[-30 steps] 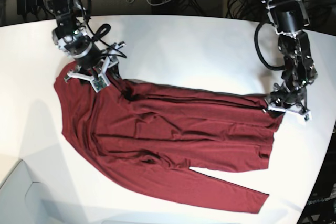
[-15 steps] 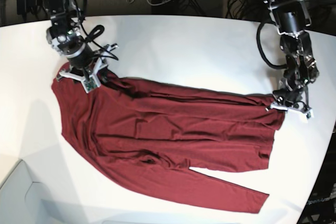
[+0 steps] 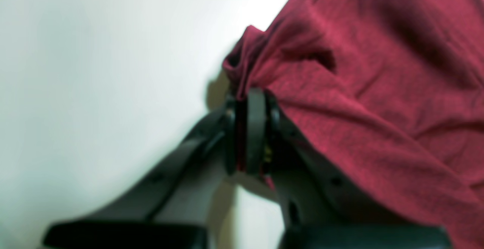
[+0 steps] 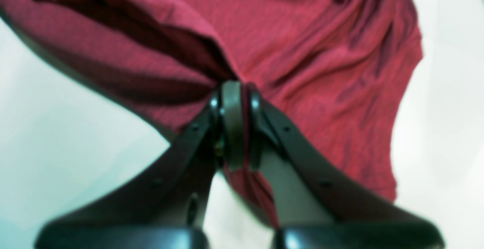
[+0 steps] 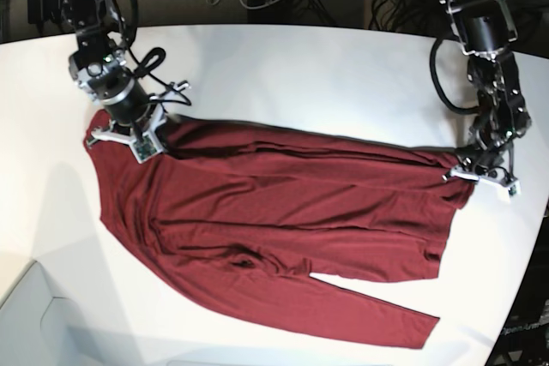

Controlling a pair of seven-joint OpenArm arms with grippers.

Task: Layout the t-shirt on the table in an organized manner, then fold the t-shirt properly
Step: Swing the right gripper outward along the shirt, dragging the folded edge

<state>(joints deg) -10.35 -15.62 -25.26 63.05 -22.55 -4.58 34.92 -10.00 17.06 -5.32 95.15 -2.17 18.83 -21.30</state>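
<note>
Base view: arms spread, t-shirt (image 5: pixel 274 220) apparently pinched.

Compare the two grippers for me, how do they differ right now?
The left gripper pinches the shirt at its edge on the right of the base view, near the table rim; the right gripper pinches the opposite edge on that view's left. In the wrist views, cloth bunches to one side of the left gripper but spreads to both sides of the right gripper. Both are shut on the cloth.

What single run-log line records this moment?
left hand: shut on t-shirt | right hand: shut on t-shirt | t-shirt: stretched between hands, on table
</note>
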